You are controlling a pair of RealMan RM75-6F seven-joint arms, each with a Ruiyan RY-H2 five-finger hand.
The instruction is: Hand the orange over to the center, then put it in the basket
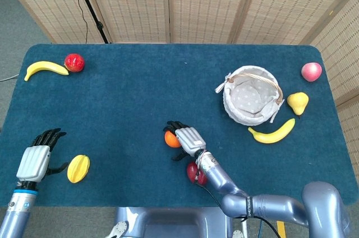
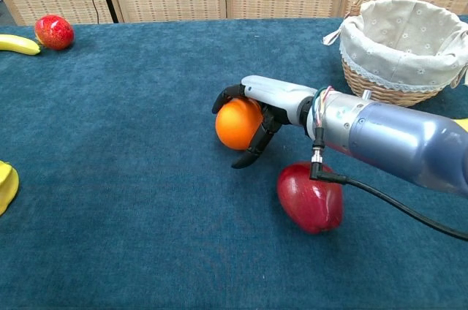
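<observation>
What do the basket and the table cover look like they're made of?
The basket looks like woven wicker: tan interlaced strands on the wall and handle, with a pale dotted cloth liner, matte, probably cotton. The table cover looks like dark teal fabric, felt or short-pile carpet, with a fuzzy matte weave and no shine.

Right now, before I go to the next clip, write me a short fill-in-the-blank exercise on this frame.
1. The right hand curls its fingers around the ____.
2. The basket holds ____ fruit.
3. The fruit lying beside the left hand is coloured ____.
4. The red apple lies on the ____ tablecloth.

Missing words: orange; no; yellow; blue
</observation>
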